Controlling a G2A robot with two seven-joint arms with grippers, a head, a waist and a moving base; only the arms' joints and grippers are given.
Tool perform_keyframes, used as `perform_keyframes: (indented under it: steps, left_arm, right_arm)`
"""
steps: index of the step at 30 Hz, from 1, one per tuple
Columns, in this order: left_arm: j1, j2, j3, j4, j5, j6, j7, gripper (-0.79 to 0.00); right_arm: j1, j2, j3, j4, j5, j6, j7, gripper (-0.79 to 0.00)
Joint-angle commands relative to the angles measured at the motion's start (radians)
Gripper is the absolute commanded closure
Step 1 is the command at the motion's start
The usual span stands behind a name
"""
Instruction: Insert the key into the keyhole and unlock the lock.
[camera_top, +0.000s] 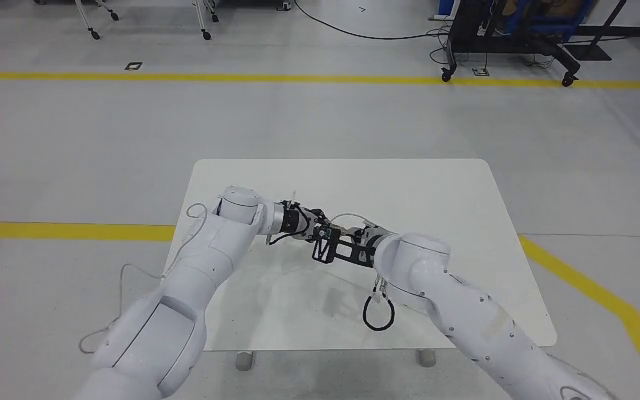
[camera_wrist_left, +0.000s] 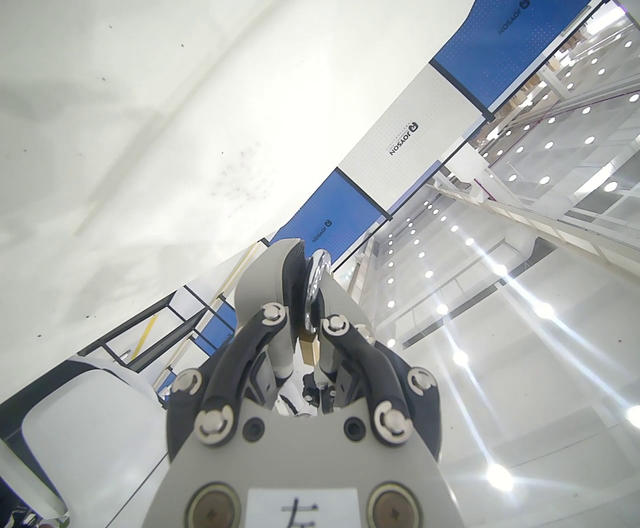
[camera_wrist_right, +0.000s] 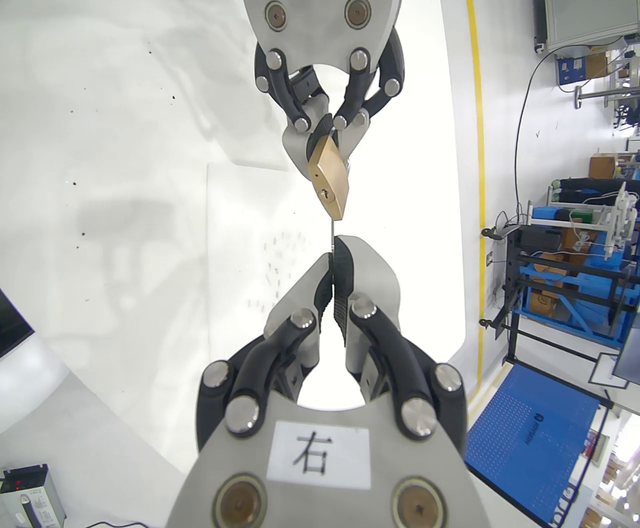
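Right gripper (camera_wrist_right: 334, 255) was pinched tight on the thin silver metal key (camera_wrist_right: 331, 232), blade thrust forward for insertion; just beyond, the brass padlock (camera_wrist_right: 330, 175) showed its keyhole (camera_wrist_right: 325, 193) to the key, tip not yet in; left gripper (camera_wrist_right: 325, 131) clamped the shackle (camera_wrist_left: 315, 280), steadying it over the white table (camera_top: 450, 200).

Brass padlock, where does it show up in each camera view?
Top view: too small to tell, at the left gripper over the table.
Left wrist view: brass padlock pinched between that gripper's fingers.
Right wrist view: hanging from the left gripper, just beyond the key.
Shared landmark: the left gripper.
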Motion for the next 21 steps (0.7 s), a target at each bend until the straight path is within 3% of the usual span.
perform_keyframes:
  steps: [1,21]
  left_arm:
    - [0.001,0.0,-0.001,-0.002,0.001,0.001,0.0,0.0]
    - [0.005,-0.006,0.003,-0.006,0.015,0.01,-0.005,0.0]
  right_arm:
    - [0.01,-0.004,-0.008,0.009,0.008,0.001,0.004,0.0]
    - [0.036,-0.025,-0.058,0.044,-0.038,0.012,0.028,0.0]
